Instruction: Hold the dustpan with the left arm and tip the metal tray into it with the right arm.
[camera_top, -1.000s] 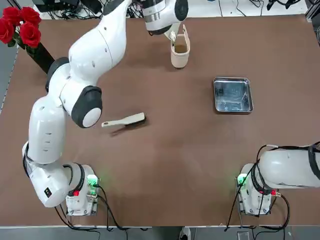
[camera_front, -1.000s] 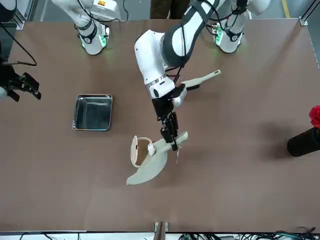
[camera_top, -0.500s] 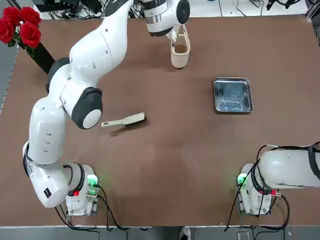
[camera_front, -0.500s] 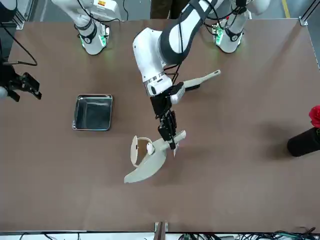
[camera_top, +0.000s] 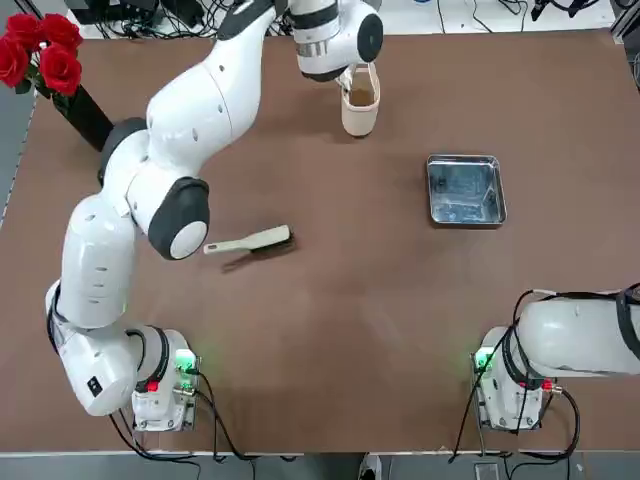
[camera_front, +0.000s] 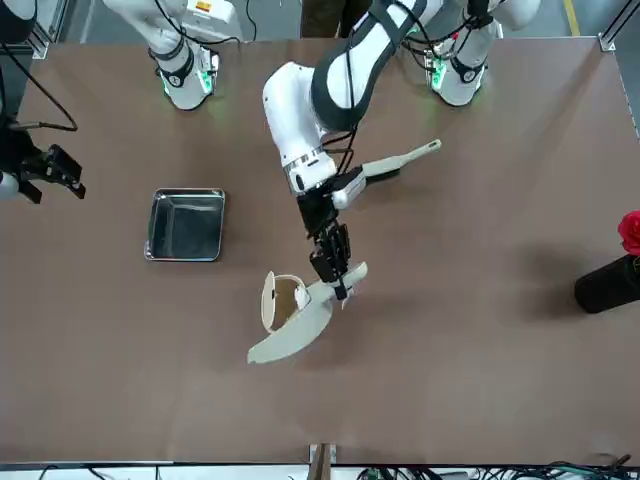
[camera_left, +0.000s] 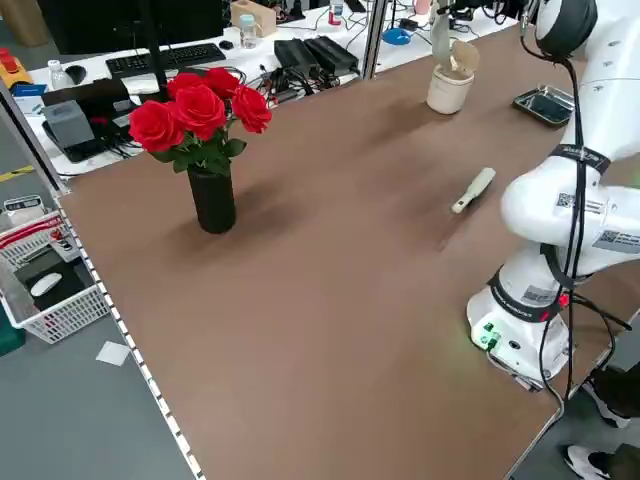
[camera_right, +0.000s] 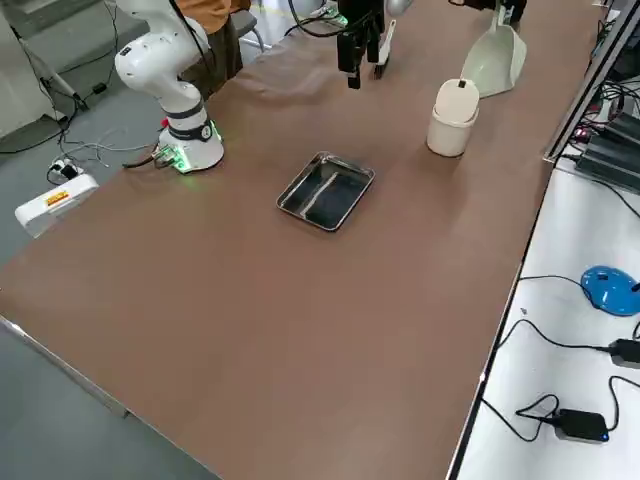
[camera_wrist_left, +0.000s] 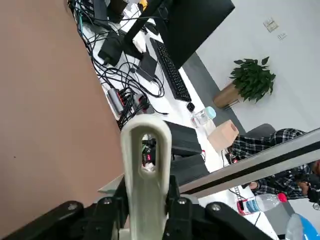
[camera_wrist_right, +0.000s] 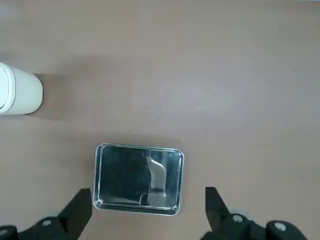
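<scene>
Holding dustpan (camera_front: 290, 335) w/ left gripper (camera_front: 334, 275) | metal tray (camera_top: 465, 190) flat on table, contents unclear

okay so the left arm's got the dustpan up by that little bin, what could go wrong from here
1. The left gripper pinches only the handle of the dustpan, so the pan might twist in the grip.
2. The dustpan hangs right beside the bin; a swing could knock it over.
3. The metal tray lies flat, away from the pan, and the open right gripper hovers above it; tipping early would spill.

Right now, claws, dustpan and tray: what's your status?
Left claw shut on cream-white plastic dustpan handle, beside cream upright bin. Right claw open, above shiny square metal tray, not touching. Nothing between them.
</scene>
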